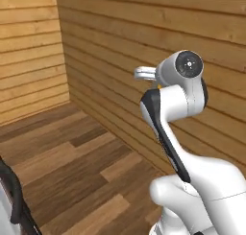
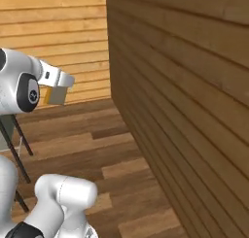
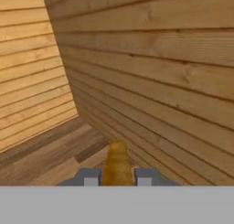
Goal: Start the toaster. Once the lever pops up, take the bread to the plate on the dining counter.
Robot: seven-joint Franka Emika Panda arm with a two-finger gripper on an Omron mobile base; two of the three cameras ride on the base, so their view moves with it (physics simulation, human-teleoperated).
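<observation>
Fingers [image 3: 117,177] grip the bread [image 3: 117,163] edge-on at 6 o'clock, held high for carrying toward the plate.

gripper [image 3: 117,178]: clamped on bread [image 3: 117,163] | behind: plank wall [image 3: 160,72], wood floor [image 3: 50,159]

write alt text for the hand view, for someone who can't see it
The gripper holds the bread edge-on between its two fingertips, pointing into a corner where two wood-plank walls meet above a wooden floor.
</observation>
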